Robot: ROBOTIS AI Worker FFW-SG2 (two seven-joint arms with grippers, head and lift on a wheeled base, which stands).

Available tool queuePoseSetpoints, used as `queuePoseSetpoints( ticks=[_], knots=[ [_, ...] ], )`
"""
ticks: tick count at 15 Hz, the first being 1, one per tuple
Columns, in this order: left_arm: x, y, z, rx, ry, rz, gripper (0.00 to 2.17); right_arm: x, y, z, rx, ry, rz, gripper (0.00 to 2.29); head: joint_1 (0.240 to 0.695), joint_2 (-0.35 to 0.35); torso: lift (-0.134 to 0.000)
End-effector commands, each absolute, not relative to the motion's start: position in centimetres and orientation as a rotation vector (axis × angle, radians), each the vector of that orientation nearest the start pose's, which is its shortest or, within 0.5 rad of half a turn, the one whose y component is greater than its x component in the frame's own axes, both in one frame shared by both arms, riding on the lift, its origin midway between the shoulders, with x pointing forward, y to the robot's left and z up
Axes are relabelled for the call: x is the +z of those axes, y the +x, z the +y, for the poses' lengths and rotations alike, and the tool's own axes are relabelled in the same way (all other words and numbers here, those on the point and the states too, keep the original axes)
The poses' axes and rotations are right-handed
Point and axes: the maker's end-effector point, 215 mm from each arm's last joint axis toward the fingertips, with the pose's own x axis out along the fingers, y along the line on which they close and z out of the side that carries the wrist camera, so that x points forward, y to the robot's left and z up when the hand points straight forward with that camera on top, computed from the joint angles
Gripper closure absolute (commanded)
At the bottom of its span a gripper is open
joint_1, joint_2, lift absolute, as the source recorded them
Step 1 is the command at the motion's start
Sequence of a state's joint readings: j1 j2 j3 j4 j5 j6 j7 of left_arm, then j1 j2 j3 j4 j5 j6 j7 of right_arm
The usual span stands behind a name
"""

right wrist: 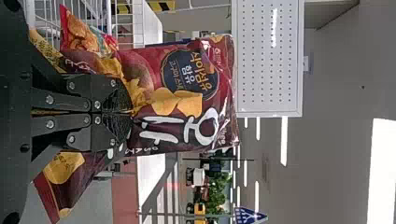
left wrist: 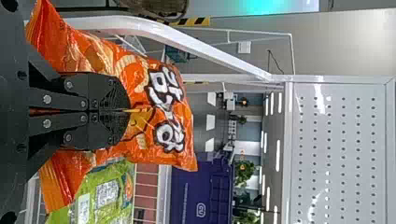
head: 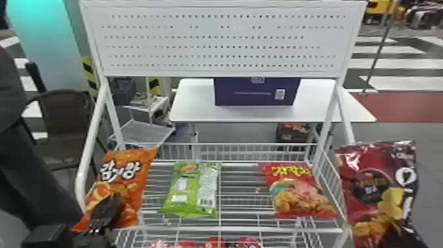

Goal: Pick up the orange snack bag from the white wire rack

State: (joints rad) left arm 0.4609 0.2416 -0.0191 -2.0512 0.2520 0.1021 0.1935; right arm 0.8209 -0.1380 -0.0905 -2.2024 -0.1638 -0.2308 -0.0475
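Observation:
In the head view my left gripper point(head: 107, 211) is shut on the lower front of the orange snack bag point(head: 132, 188), which it holds up in the air at the left end of the white wire rack point(head: 263, 229). The left wrist view has the gripper point(left wrist: 126, 111) with its fingers together, pinching a fold of the orange bag point(left wrist: 140, 84). At the far right, my right gripper point(head: 400, 232) holds a dark red snack bag point(head: 366, 198) beside the rack. From the right wrist that gripper point(right wrist: 128, 112) appears closed on the dark red bag point(right wrist: 149, 79).
A green bag point(head: 191, 191) and a red bag point(head: 296, 194) lie on the rack's shelf. White posts point(head: 90, 145) and a perforated panel point(head: 224, 43) rise from the rack. Behind stands a white table point(head: 194, 99) with a purple box point(head: 257, 92).

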Motion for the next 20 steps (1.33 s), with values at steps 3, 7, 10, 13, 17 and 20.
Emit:
queuePoseSetpoints(
  ticks=[3,7,10,13,17,20],
  knots=[
    [-33.1,42.1,27.4,0.053,-0.044,0.043,2.07,-30.9,35.6,-28.7,-0.043,0.004,-0.039,2.10,0.499,0.000,0.000],
    [-33.1,40.3,27.5,0.052,-0.049,0.025,2.07,-31.1,35.7,-28.8,-0.046,0.010,-0.039,2.10,0.499,0.000,0.000],
    [-33.2,40.2,27.5,0.051,-0.048,0.025,2.07,-31.3,35.9,-28.8,-0.045,0.012,-0.037,2.10,0.499,0.000,0.000],
    [-33.3,40.2,27.3,0.047,-0.043,0.028,2.07,-31.2,36.0,-28.8,-0.046,0.012,-0.039,2.10,0.499,0.000,0.000],
    [-33.3,40.1,27.0,0.043,-0.045,0.029,2.07,-31.3,35.9,-28.8,-0.045,0.012,-0.037,2.10,0.499,0.000,0.000],
    [-33.4,40.0,26.9,0.040,-0.043,0.031,2.07,-31.3,35.9,-28.9,-0.043,0.011,-0.036,2.10,0.499,0.000,0.000]
  ],
)
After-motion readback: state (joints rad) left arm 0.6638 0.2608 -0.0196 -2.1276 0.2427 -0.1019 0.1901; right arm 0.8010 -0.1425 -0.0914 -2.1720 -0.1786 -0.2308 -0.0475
